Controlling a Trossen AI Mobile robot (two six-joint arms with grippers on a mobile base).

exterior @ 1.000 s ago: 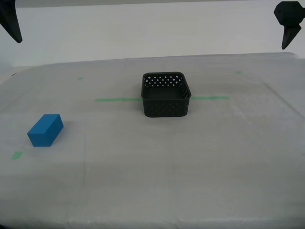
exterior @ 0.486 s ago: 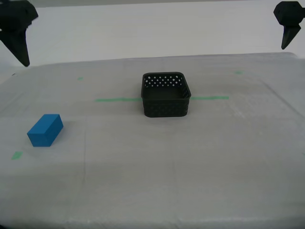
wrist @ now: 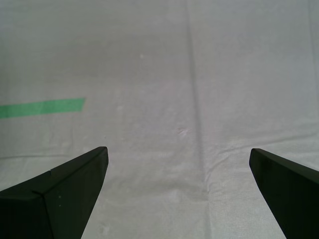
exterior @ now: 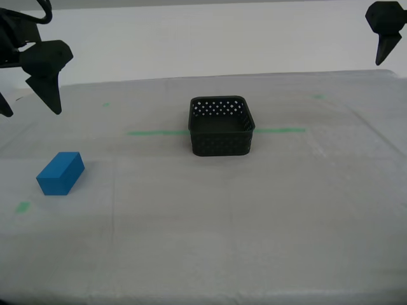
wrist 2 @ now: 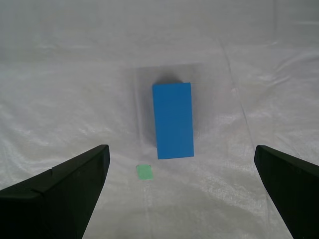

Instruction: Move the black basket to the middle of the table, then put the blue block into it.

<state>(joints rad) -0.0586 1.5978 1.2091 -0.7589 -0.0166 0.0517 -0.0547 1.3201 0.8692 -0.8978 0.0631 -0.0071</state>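
Observation:
The black basket stands upright and empty in the middle of the table, on the green tape line. The blue block lies flat near the exterior view's left edge. My second gripper hangs open well above the table, behind the block toward the far edge. In the second wrist view the block lies ahead between the spread fingers of that gripper, untouched. My first gripper hangs high at the exterior view's top right; it is open over bare cloth.
A small green tape bit lies just in front of the block, also seen as a green square. An end of the green tape line shows under my first gripper. More green bits mark the far side.
My second gripper has come down and moved toward the exterior view's right, further into view above the block's side of the table. The first gripper, basket and block have not moved.

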